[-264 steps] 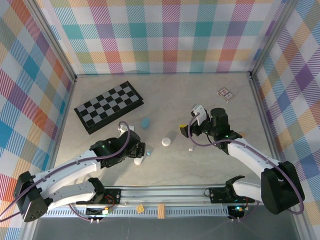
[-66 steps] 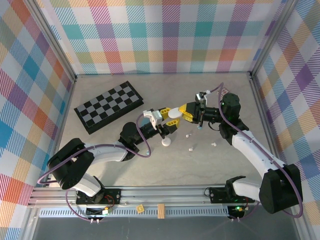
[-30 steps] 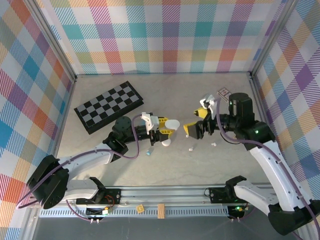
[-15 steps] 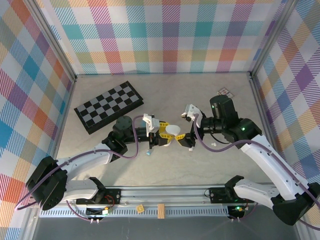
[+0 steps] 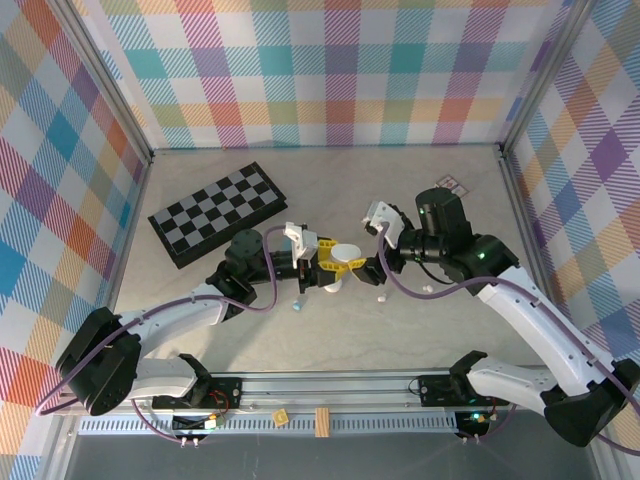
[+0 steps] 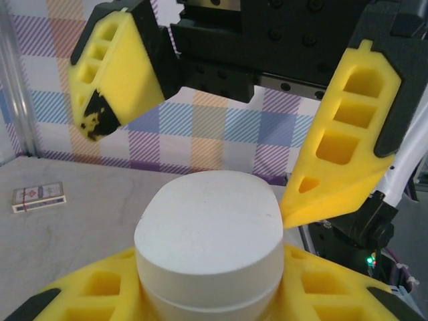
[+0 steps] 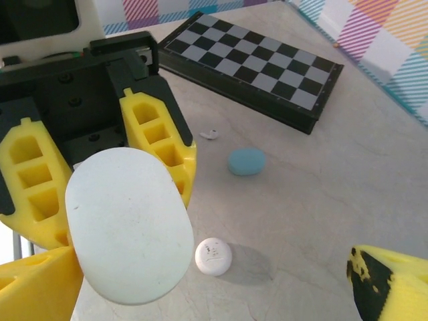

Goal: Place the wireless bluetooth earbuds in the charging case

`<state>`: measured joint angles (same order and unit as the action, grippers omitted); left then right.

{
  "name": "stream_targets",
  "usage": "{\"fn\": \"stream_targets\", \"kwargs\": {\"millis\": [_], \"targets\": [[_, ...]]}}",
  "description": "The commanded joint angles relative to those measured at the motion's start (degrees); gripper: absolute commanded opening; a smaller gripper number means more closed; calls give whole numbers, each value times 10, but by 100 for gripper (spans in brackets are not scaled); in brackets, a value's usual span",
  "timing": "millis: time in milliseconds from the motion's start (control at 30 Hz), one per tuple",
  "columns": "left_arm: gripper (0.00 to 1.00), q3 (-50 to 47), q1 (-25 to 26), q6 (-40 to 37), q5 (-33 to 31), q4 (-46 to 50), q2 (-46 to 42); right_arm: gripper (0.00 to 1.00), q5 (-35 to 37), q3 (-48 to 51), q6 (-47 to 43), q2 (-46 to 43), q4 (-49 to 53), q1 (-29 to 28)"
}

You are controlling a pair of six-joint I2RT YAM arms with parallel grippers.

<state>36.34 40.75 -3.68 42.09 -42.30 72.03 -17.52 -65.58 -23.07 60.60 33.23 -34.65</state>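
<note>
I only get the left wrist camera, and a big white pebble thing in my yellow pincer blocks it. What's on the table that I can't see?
Observer: In the right wrist view, a small round white piece lies on the table, appearing just beside the white case you hold.
Operator: Anything blue?
Observer: Yes, a pale blue case lies on the table, between that piece and the chessboard.
Operator: Where's a little bud?
Observer: A tiny white bud lies left of the pale blue case in that view, near the chessboard's edge.
</note>
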Motion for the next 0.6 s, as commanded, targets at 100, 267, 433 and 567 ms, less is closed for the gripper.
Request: {"fn": "stream_targets", "kwargs": {"millis": [100,267,433,567], "targets": [[34,1,2,-10,33,-13,-11,100,77,-31,55,-14,-64,4],[34,0,3,-9,37,-16,-14,100,83,-39,75,-10,-70,4],[34,-5,2,-6,32,-20,-21,100,56,-52,68,-7,-48,4],[34,-10,3,-8,22,-22,-22,99,11,-40,77,-32,-63,4]]}}
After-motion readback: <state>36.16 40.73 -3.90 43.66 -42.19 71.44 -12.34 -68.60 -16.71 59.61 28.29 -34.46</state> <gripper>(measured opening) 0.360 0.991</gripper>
